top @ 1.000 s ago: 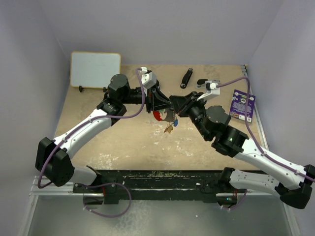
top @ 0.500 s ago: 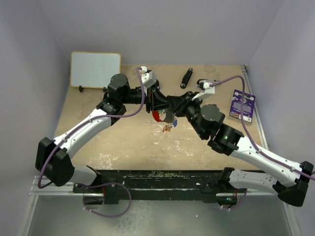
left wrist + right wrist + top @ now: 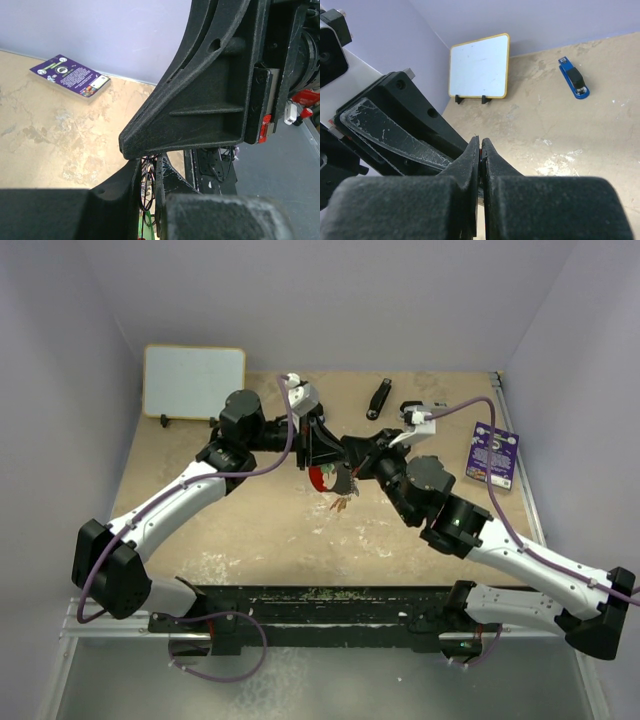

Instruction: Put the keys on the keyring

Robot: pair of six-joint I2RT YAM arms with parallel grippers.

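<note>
Red-fobbed silver metal keyring (image 3: 321,479) looks pinched in left gripper (image 3: 150,172) jaws; right gripper (image 3: 479,150) jaws are pressed together. Thread the small plastic-headed keys (image 3: 341,503) slowly.

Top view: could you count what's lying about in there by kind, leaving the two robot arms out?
whiteboard: 1
purple card: 1
stapler: 1, plus two half-hidden things that may be staplers too
keyring, with keys too small to count: 1 bunch
Total: 4 sure, 6 at most
</note>
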